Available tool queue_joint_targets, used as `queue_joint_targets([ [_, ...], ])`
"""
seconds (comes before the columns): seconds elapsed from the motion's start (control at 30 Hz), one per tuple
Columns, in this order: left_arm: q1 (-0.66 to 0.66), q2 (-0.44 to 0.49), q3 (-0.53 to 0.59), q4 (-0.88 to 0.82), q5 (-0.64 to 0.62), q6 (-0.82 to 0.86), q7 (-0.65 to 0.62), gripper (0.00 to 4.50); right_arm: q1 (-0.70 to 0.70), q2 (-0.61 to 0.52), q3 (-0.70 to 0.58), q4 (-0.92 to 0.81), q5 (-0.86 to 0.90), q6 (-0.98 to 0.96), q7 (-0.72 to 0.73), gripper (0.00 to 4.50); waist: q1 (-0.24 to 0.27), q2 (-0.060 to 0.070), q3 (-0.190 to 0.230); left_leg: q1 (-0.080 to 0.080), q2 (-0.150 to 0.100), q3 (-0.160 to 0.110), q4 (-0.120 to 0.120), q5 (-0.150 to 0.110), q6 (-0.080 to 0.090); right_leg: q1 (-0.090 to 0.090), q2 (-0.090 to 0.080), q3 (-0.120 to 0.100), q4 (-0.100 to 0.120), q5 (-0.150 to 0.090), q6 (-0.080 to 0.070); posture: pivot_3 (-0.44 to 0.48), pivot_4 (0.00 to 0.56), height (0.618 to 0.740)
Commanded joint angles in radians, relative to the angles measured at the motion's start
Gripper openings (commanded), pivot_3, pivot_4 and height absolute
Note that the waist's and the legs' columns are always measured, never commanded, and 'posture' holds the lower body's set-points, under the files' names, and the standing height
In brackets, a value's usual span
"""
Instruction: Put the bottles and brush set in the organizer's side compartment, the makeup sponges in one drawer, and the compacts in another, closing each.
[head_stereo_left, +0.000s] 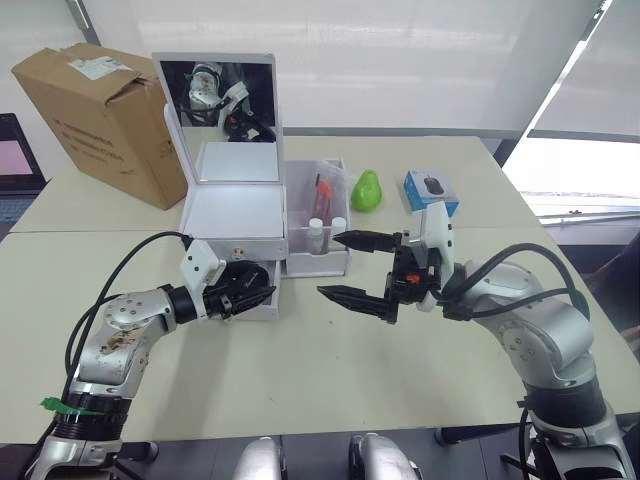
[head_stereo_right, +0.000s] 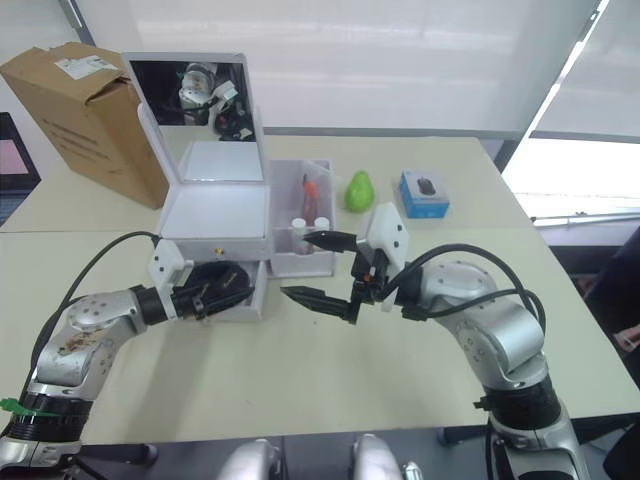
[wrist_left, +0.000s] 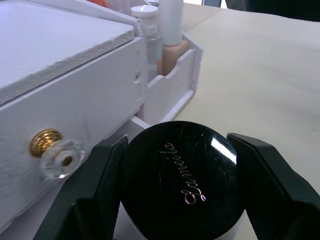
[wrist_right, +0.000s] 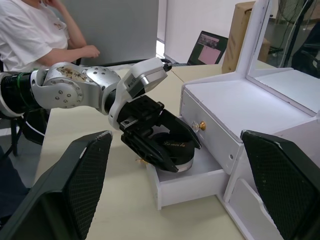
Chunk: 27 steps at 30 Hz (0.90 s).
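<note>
I had the left claw (head_stereo_left: 250, 287) clamped on the black compact (wrist_left: 182, 182) over the open lower drawer (wrist_right: 187, 181); right claw (head_stereo_left: 352, 267) hung wide open, empty.

beige table (head_stereo_left: 300, 380) | bright blinded windows (head_stereo_left: 400, 60) | cardboard box (head_stereo_left: 100, 120)

Both head eyes are looking down over the desk (head_stereo_left: 300, 390); both wrist cameras are closely sharing the open drawer (wrist_right: 187, 182).

Silver arms, black cables, black fingers (head_stereo_left: 352, 296), white wrist housings
</note>
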Motion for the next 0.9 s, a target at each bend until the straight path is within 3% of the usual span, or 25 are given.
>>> queue_joint_targets([
  [0.03, -0.033, -0.010, -0.002, 0.014, 0.029, -0.042, -0.002, 2.91, 0.002, -0.006, -0.033, -0.042, 0.012, -0.005, -0.018, 4.50, 0.001, 0.000, 0.000, 0.000, 0.000, 0.000, 0.000, 0.000, 0.000, 0.000, 0.000, 0.000, 0.000, 0.000, 0.000, 0.000, 0.150, 0.740],
  [0.37, -0.050, -0.047, -0.012, 0.018, 0.056, -0.027, 0.016, 2.91, 0.015, -0.013, -0.040, -0.057, 0.019, 0.001, -0.038, 4.50, 0.001, 0.000, 0.000, 0.000, 0.000, 0.000, 0.000, 0.000, 0.000, 0.000, 0.000, 0.000, 0.000, 0.000, 0.001, 0.000, 0.150, 0.740],
  [0.53, -0.052, -0.049, -0.001, 0.025, 0.065, -0.006, 0.043, 4.48, 0.014, -0.013, -0.042, -0.058, 0.023, 0.002, -0.039, 4.50, 0.002, 0.000, 0.000, 0.000, 0.000, 0.000, 0.000, 0.000, 0.000, 0.001, -0.001, 0.000, 0.000, 0.000, 0.001, 0.000, 0.150, 0.740],
  [0.9, -0.008, -0.022, 0.087, -0.087, -0.044, 0.122, 0.047, 4.48, 0.012, -0.008, -0.041, -0.043, 0.020, -0.006, -0.034, 4.50, -0.001, 0.000, 0.000, 0.000, 0.000, -0.001, 0.000, 0.000, 0.000, 0.000, 0.000, 0.000, 0.001, 0.001, 0.001, 0.000, 0.150, 0.740],
])
